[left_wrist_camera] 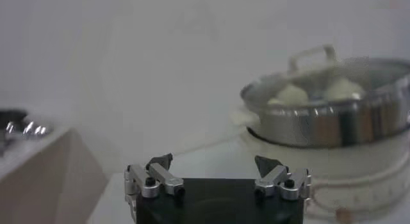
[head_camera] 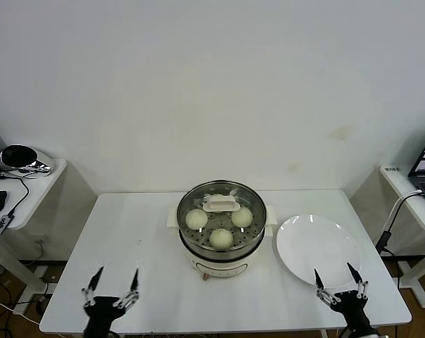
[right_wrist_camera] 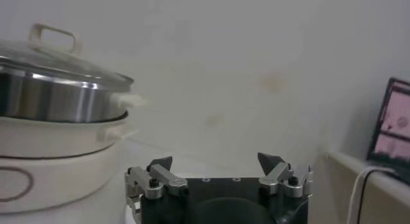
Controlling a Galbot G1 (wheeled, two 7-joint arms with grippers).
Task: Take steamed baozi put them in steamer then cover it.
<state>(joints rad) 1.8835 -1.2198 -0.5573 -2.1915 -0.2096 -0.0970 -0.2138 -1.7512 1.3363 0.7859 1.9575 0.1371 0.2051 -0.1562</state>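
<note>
Nearest, we see the left end effector (head_camera: 115,279) and right end effector (head_camera: 338,275) spread wide and empty above the counter's (head_camera: 149,282) front edge, the right one beside the white plate (head_camera: 318,246). Farther back, the steamer (head_camera: 221,262) stands mid-counter with three steamed baozi (head_camera: 221,238) visible under the cover (head_camera: 221,203)

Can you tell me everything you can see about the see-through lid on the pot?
The cover is a round lid of clear glass with a shiny metal rim. A cream-white handle, shaped like a little arch, stands at its centre. It lies flat and closed on the steamer, its rim resting on the pot's edge. Through the glass you can see three baozi; the handle may hide more. No gripper touches the lid.
</note>
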